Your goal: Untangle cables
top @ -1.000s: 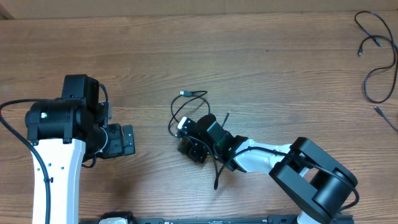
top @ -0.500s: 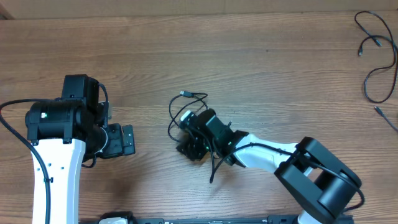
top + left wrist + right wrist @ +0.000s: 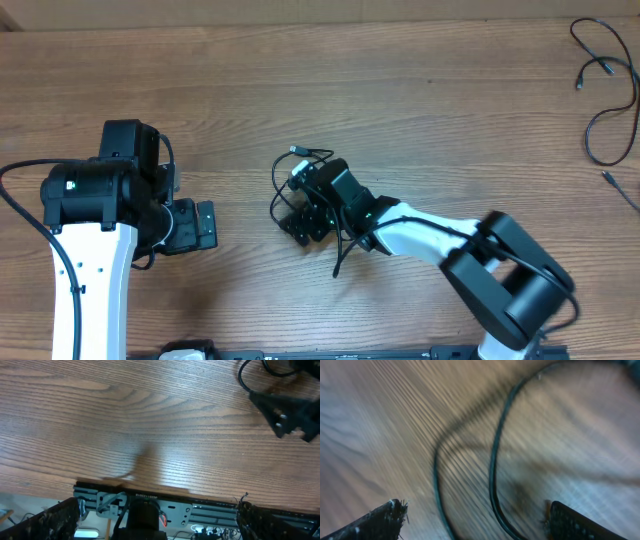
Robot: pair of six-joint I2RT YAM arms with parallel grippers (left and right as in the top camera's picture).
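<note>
1. Around the middle of the desk [image 3: 400, 80] lies a thin black cable [image 3: 276, 183] in a loose loop. Its small plug end [image 3: 298, 151] points left.
2. More cables [image 3: 587, 140] sprawl by the far right corner, well apart from both arms.
3. The right arm [image 3: 420, 235] reaches in from the near right corner, and its jaws hang over the near side of that middle loop.
4. From the right wrist, the jaws stand wide apart with two strands of the cable [image 3: 495, 460] lying on the wood between them. They grip nothing. That view is blurred, so I cannot tell whether the strands cross farther along.
5. The left arm [image 3: 90, 250] sits toward the left edge. Its jaws are spread fully and empty, pointing straight down, well apart from the cable [image 3: 242, 377].
6. I'd judge this cord light and limp: it will flop, trail across the wood and pull its whole loop along if tugged. Being so thin and smooth, it could slide out of a loose pinch.
7. The best hold looks like a single strand clear of any crossing, or just behind the plug, where the cord is likely stiffer. The jaws would have to close low, close to the wood, to catch it.
8. Taking both strands at once would likely tighten the tangle instead of opening it.
</note>
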